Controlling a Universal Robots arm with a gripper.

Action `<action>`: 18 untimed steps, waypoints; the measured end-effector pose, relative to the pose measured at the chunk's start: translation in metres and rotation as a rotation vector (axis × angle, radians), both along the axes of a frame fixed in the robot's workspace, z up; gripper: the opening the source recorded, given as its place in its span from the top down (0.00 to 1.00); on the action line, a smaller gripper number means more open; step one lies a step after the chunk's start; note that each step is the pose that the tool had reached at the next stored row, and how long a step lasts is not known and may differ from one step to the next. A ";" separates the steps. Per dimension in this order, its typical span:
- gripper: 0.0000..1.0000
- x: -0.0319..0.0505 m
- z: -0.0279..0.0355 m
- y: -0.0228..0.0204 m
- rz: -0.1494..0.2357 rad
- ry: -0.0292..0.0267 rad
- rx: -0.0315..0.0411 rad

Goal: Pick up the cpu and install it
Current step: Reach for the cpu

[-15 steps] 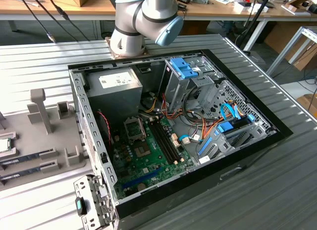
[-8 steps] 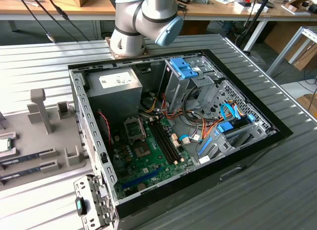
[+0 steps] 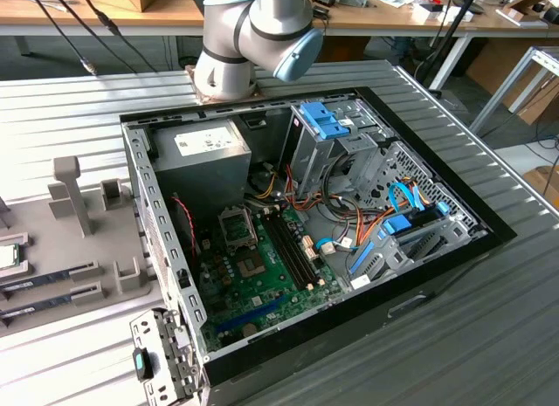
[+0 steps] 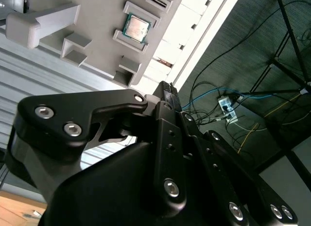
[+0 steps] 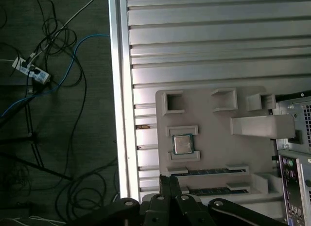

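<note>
Watching from my remote desk, I am seeing the gripper [image 5: 168, 180] closest to the lens in both wrist views. Its black fingertips [image 4: 167, 89] are pressing together, clenched on nothing. It is hanging clear of the grey tray [image 5: 214, 124] without touching it, on the side where two memory sticks [image 5: 210, 172] are lying in their long slots.

Just past those sticks, further into the tray, the cpu [image 5: 182, 144] is sitting flat in its own small square pocket. Its silvery top is facing up and it is not yet picked up. The same cpu [image 4: 136, 27] is showing in the second wrist view, and in the exterior view the cpu [image 3: 7, 256] is lying at the tray's far end from the computer case [image 3: 162, 223].

A tall grey post [image 5: 260, 125] is standing on the tray near the cpu pocket, toward the case. The tray is resting on the ribbed metal table [image 5: 204, 41], and the case is lying open just beside it, on the exterior view's right of the tray. Inside the case, the green circuit board [image 3: 253, 279] is lying flat, and the grey power-supply box [image 3: 203, 153] is sitting against the wall that faces the tray. The arm [image 3: 253, 30] is rising beyond the case.

Off the tray's other side, past the table edge, cables [image 5: 48, 65] are trailing across the dark floor.
</note>
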State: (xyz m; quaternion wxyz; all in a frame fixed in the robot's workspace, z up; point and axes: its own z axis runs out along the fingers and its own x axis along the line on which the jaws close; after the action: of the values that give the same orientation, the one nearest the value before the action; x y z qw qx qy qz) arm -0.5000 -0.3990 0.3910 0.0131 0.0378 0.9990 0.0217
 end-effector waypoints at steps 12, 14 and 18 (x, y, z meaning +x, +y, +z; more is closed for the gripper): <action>0.89 -0.0034 -0.0001 0.0000 0.000 0.0001 0.0000; 0.89 -0.0039 -0.0002 0.0000 0.000 0.0000 0.0000; 0.89 -0.0047 -0.0003 0.0000 0.000 0.0000 0.0000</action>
State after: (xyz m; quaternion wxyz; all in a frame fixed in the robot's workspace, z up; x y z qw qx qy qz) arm -0.5047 -0.3989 0.3908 0.0131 0.0379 0.9990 0.0217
